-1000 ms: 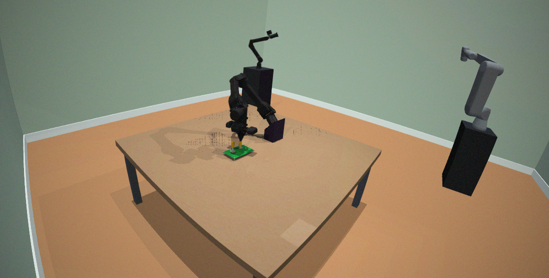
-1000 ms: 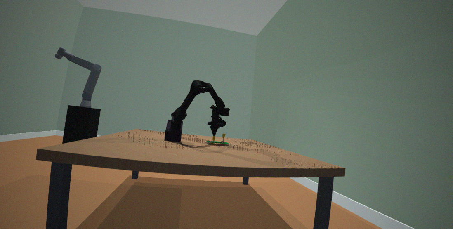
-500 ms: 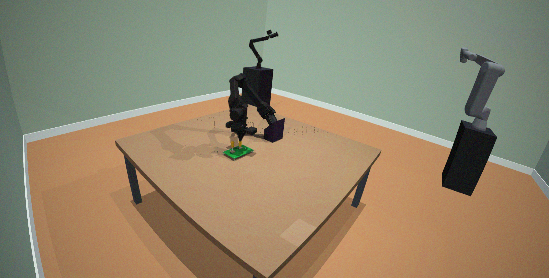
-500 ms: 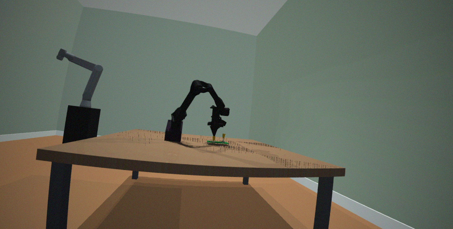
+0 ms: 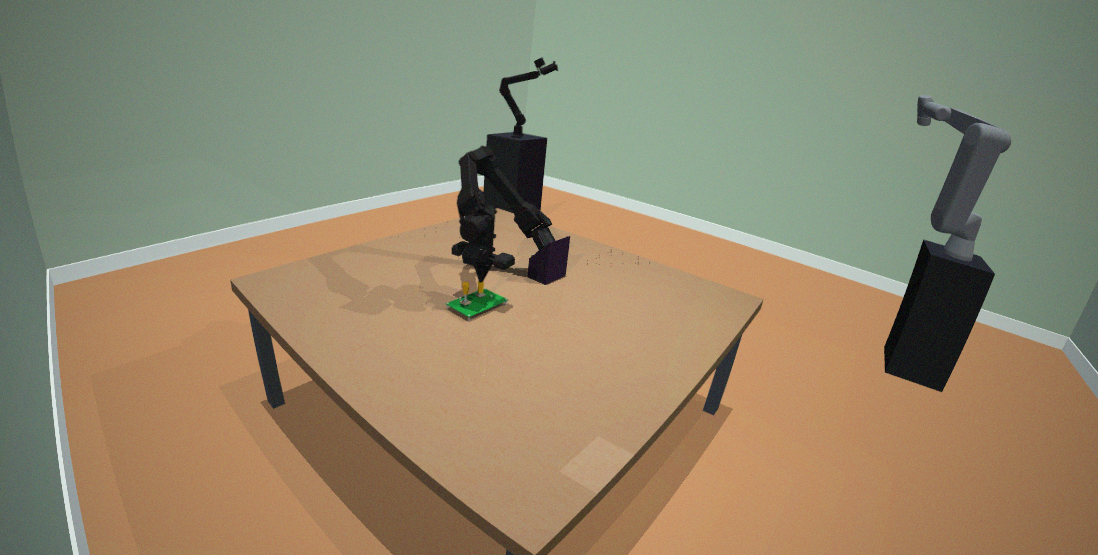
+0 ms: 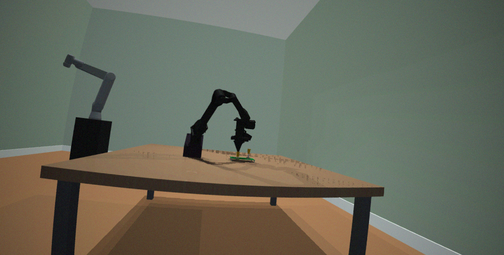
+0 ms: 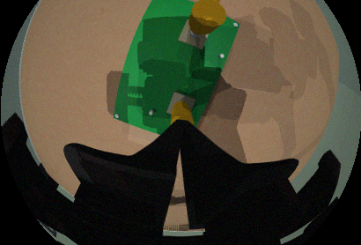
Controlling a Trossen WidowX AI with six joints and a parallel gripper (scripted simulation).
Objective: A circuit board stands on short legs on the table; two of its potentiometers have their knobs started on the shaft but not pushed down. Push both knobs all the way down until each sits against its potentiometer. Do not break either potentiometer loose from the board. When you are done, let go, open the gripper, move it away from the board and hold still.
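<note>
Nearest me in the top view, the brown, faintly grained table point(image 5: 537, 412) point(image 6: 211, 180) point(image 7: 66, 40) runs to a corner cut off by the frame; farther in, the glossy green circuit board point(image 5: 461, 309) point(image 6: 242, 159) point(image 7: 154, 53) sits on it, its legs too small to make out; the outer knob point(image 5: 464, 287) point(image 6: 249, 151) point(image 7: 208, 15), yellow and flared, stands raised on its shaft above a square grey potentiometer point(image 7: 187, 37); the inner knob point(image 5: 480, 287) point(image 6: 237, 154) point(image 7: 181, 111) is partly hidden by the black gripper point(image 5: 481, 280) point(image 6: 238, 150) point(image 7: 180, 124), whose tapered fingers are clenched together, tips right over it; I can't tell whether they touch, or how deep that knob sits; behind rises the arm's dark, angular base block point(image 5: 553, 267) point(image 6: 187, 149); beyond the table, a grey, rounded arm point(image 5: 969, 174) point(image 6: 104, 87) and a slim black one point(image 5: 509, 98) stand on dark pedestals.
</note>
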